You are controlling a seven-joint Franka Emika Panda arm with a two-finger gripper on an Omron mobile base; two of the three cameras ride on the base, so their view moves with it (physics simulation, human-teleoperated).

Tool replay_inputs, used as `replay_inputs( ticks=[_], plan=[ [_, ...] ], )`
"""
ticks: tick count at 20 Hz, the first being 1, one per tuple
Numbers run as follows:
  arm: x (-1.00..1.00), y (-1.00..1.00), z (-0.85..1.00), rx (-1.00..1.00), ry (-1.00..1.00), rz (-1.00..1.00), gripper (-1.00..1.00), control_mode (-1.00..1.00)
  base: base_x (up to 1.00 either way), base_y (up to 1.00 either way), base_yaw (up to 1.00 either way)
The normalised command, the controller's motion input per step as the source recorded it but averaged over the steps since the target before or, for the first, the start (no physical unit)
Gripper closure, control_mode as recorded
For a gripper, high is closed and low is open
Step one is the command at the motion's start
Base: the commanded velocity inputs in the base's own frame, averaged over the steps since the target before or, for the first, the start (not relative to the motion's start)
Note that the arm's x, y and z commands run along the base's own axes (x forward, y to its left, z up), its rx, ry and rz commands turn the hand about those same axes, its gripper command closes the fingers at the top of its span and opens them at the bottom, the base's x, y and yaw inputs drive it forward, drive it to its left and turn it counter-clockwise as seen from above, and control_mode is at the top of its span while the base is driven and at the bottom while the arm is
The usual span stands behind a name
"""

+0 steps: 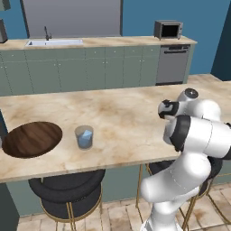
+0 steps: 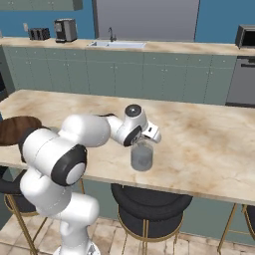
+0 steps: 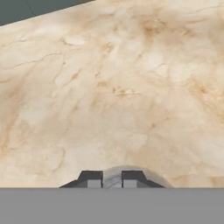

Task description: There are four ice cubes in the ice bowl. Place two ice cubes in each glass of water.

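Because the gripper [image 3: 112, 178] hangs over the near glass [image 2: 142, 156] with fingers nearly pinched together, an ice cube may be between them, while the wooden bowl [image 1: 31, 139] sits well left.

The light is even and bright — flat, rendered, with no clear source. The marble tabletop [image 1: 126, 117] takes a soft, pale sheen and no hard glare. Shadows are faint: a weak one under the tabletop edge over the stools [image 2: 149, 204]. All three pictures are low in resolution and slightly soft — edges look jagged. No bending shows at the borders.
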Motion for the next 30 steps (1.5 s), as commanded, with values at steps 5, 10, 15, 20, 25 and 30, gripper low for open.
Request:
replay_inputs(
  ticks=[5, 10, 15, 20, 25, 30],
  plan=[
    [0.10, -0.10, -0.14, -0.02, 0.03, 0.00, 1.00, -1.00, 0.00, 0.00, 0.00],
    [0.00, -0.26, -0.18, -0.01, 0.01, 0.00, 1.00, -1.00, 0.00, 0.00, 0.00],
    [0.00, -0.16, -0.17, 0.00, 0.00, 0.00, 1.00, -1.00, 0.00, 0.00, 0.00],
    [0.05, 0.00, -0.04, 0.00, 0.00, 0.00, 1.00, -1.00, 0.00, 0.00, 0.00],
    [0.02, 0.00, -0.03, 0.00, 0.00, 0.00, 1.00, -1.00, 0.00, 0.00, 0.00],
    [0.01, 0.00, -0.05, 0.00, 0.00, 0.00, 1.00, -1.00, 0.00, 0.00, 0.00]
  ],
)
